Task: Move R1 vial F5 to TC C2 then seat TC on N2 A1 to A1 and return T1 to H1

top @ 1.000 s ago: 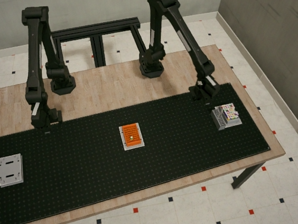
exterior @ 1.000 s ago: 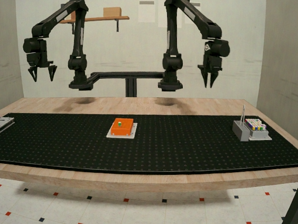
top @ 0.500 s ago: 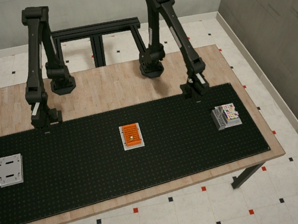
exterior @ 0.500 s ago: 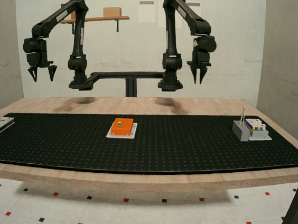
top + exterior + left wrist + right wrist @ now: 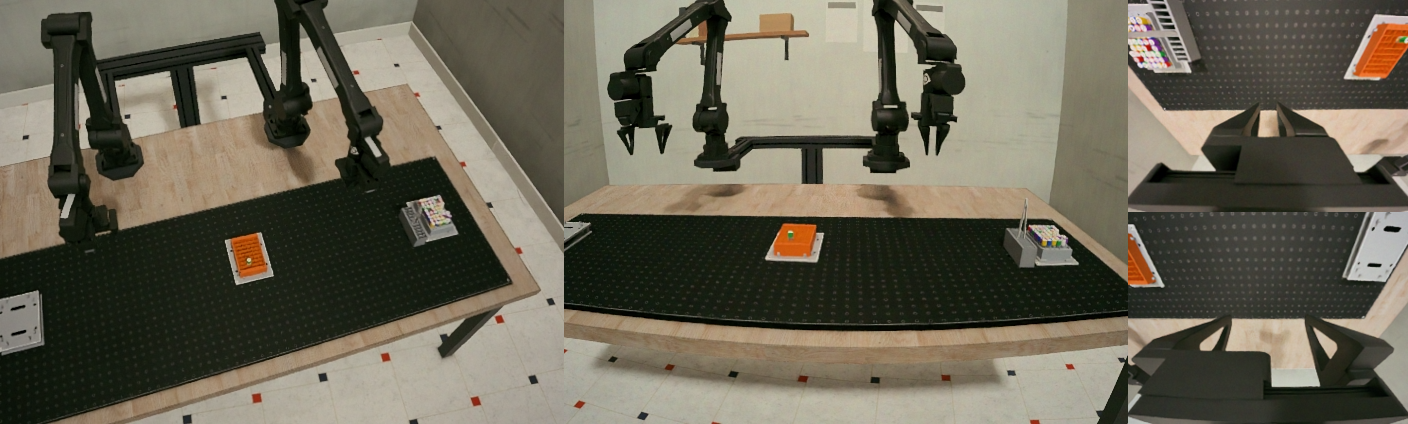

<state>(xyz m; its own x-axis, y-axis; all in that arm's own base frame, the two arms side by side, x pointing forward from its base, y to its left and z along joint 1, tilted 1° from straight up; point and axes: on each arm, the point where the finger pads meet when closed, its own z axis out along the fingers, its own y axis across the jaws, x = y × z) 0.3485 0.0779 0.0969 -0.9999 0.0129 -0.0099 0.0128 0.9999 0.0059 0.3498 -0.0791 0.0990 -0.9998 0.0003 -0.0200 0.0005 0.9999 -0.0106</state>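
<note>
One vial (image 5: 249, 260) (image 5: 790, 234) (image 5: 1403, 40) stands in TC (image 5: 256, 250) (image 5: 795, 247) (image 5: 1379, 54) (image 5: 1136, 264), between the empty, narrowly parted left gripper (image 5: 370, 189) (image 5: 931, 152) (image 5: 1268, 105) and empty, wide-open right gripper (image 5: 90, 250) (image 5: 646, 151) (image 5: 1268, 318); an off-centre grip could tilt TC.

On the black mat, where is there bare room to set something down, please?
Between the orange carrier and the grey holder; also between that carrier and the pale plate. It is crowded where the holder stands beside the vial rack.
</note>
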